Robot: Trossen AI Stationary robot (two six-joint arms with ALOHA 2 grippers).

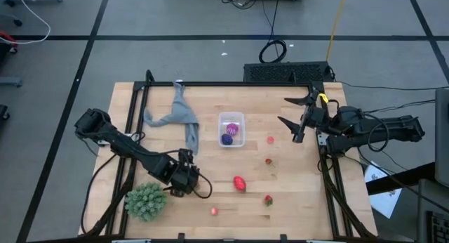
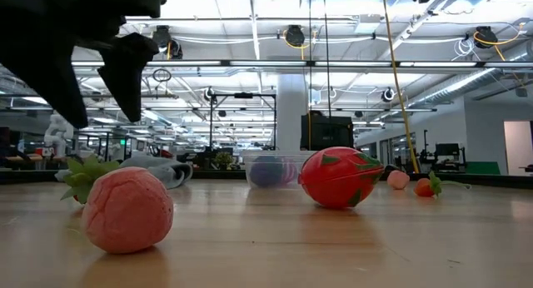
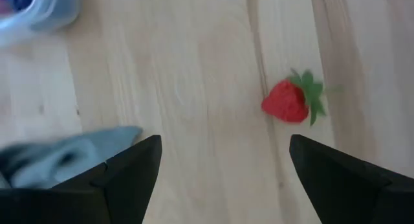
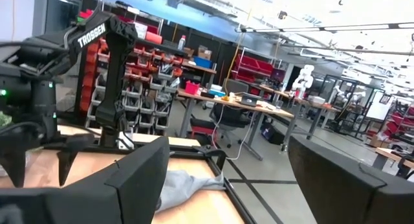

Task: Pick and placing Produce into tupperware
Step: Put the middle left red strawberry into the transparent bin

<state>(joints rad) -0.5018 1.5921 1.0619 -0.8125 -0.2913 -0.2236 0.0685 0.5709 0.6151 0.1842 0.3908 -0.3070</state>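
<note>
Pale wooden desk point(image 1: 295, 194) fills my screens, with a busy workshop beyond it. My left claw point(image 1: 188, 173) hangs spread wide and empty near the front edge, a strawberry point(image 3: 288, 102) just ahead of its fingers in the wrist view, so I judge I'm lining up a pick. Outward from it, the larger red fruit point(image 1: 240, 183) lies just beside, small berries point(image 1: 268, 199) scattered farther right, a green spiky ball point(image 1: 146, 201) to its left. The clear tub point(image 1: 231, 129) sits mid-desk, already holding a purple and a magenta piece, beside a grey cloth point(image 1: 184, 116). My right claw point(image 1: 299, 119) waits open at the far right. Next I'd descend squarely over one fruit and close.
</note>
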